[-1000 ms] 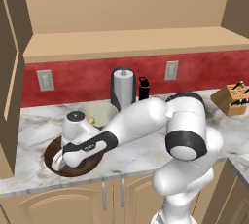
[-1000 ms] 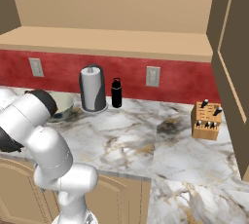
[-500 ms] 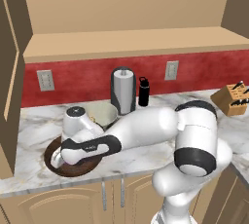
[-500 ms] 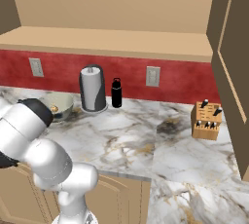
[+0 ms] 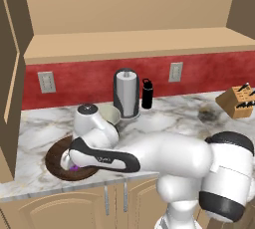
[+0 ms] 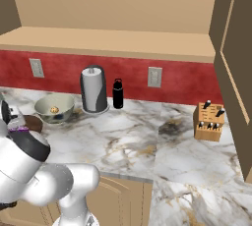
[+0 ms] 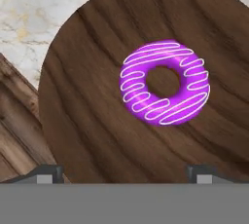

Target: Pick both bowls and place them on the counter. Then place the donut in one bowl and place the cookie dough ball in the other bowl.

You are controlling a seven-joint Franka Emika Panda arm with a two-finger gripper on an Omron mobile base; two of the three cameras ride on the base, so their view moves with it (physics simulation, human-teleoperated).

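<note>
The purple-iced ring donut (image 7: pixel 165 83) lies flat in the wide dark brown wooden bowl (image 7: pixel 97 130), the tiny tan cookie dough ball (image 6: pixel 54 109) sits in the pale grey-green ceramic bowl (image 6: pixel 54 108), so looks basically done, two-finger gripper (image 7: pixel 124 172) spread open, empty, free marble counter (image 6: pixel 133 136) all around.

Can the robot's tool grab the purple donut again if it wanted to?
Probably yes. The tool hangs open right above the donut, which lies alone in the wooden bowl with nothing over it.
</note>
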